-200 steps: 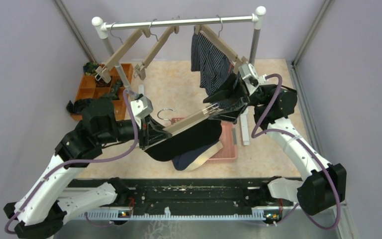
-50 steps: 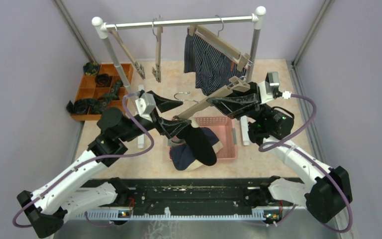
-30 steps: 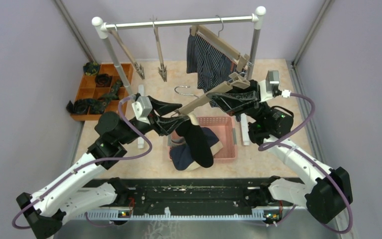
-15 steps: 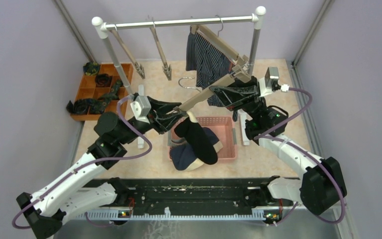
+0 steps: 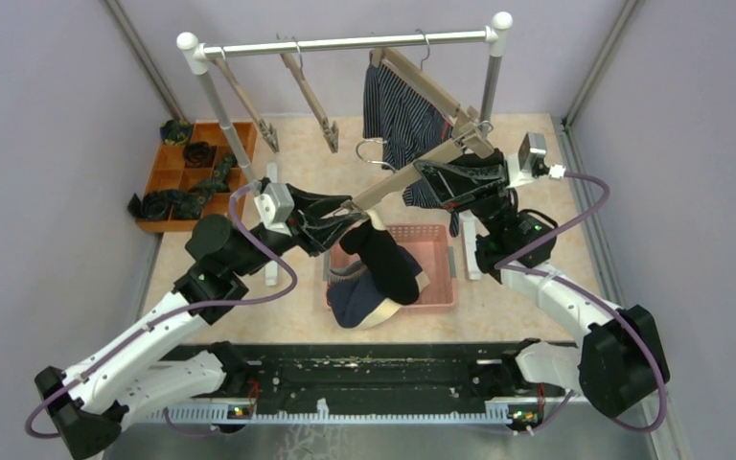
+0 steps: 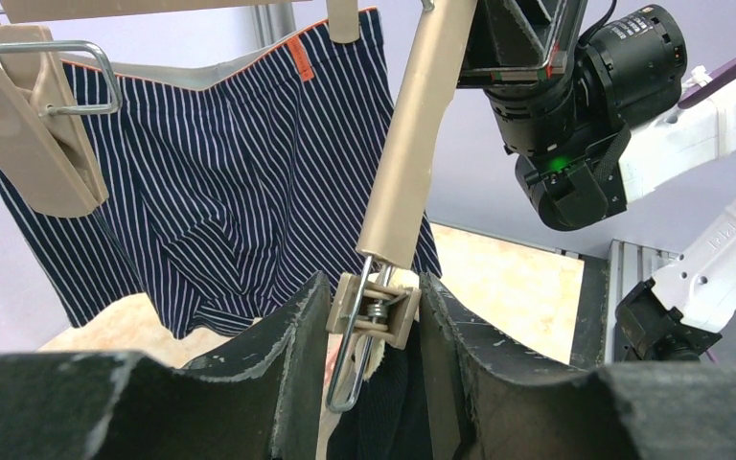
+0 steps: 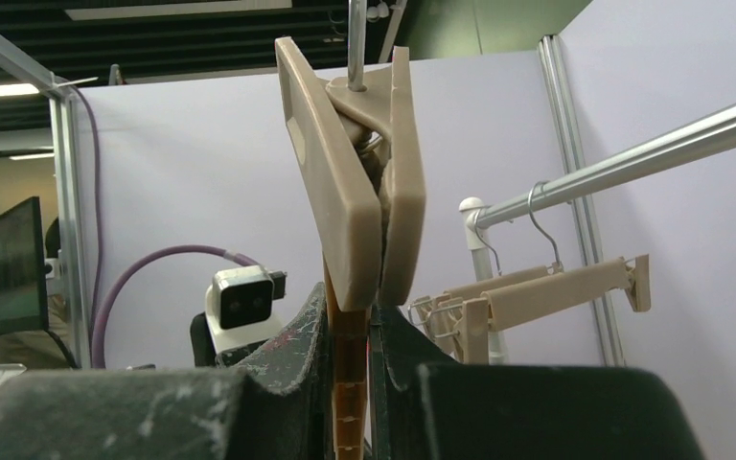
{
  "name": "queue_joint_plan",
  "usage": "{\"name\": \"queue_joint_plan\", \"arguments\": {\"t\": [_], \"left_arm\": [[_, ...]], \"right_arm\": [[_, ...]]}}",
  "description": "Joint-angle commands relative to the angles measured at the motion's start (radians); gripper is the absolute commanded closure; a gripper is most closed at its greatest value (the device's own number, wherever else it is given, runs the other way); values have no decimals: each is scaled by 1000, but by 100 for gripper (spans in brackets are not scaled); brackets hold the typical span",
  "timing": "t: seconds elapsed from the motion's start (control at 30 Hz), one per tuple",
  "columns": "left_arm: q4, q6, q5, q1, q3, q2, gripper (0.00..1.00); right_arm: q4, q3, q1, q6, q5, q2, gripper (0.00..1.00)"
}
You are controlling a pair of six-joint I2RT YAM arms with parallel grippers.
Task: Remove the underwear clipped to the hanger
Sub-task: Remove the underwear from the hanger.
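Left end effector (image 6: 374,292) half-closed, right one (image 7: 350,321) pinched

Soft striped cloth boxers (image 6: 220,192), matt beige hanger (image 6: 412,144), shiny metal rail (image 5: 345,43), pink plastic basket (image 5: 438,264)

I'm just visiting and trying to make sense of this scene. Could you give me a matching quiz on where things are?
1 navy white-striped boxer shorts
2 black boxer shorts
3 pink plastic basket
4 orange compartment tray

A far left of the table
B hanging from the metal rail
C below the black shorts
D dangling from the tilted beige hanger

Pairs: 1-B, 2-D, 3-C, 4-A
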Motion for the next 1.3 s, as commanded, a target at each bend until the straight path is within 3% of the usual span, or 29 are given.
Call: {"name": "queue_joint_plan", "arguments": {"t": [0.0, 0.17, 0.33, 0.4, 0.53, 0.57, 0.87, 0.9, 0.97, 1.0, 1.13, 1.27], "left_arm": [[36, -15, 38, 1, -4, 5, 56], [37, -18, 59, 2, 1, 16, 66], [61, -27, 68, 1, -5, 25, 65], [71, -32, 76, 1, -3, 32, 68], [76, -31, 77, 2, 10, 50, 97], [77, -30, 80, 1, 11, 52, 100], [69, 8, 156, 1, 35, 38, 100], [50, 18, 167, 1, 43, 37, 95], [20, 28, 176, 1, 54, 39, 65], [15, 29, 182, 1, 54, 38, 58], [13, 28, 182, 1, 53, 45, 46], [13, 28, 182, 1, 66, 58, 44]], "right_arm": [[177, 16, -13, -16, 70, -48, 100], [177, 15, -13, -12, 72, -50, 100], [177, 16, -13, -2, 68, -48, 100], [177, 15, -13, 0, 70, -49, 100], [177, 20, -13, 7, 66, -48, 100], [177, 20, -13, 7, 66, -47, 100], [175, 20, -13, 11, 66, -45, 100], [176, 21, -13, 12, 65, -45, 100], [176, 22, -13, 11, 66, -45, 100], [175, 22, -13, 13, 66, -45, 100], [177, 21, -13, 21, 66, -44, 100], [176, 23, -13, 30, 62, -45, 100]]}}
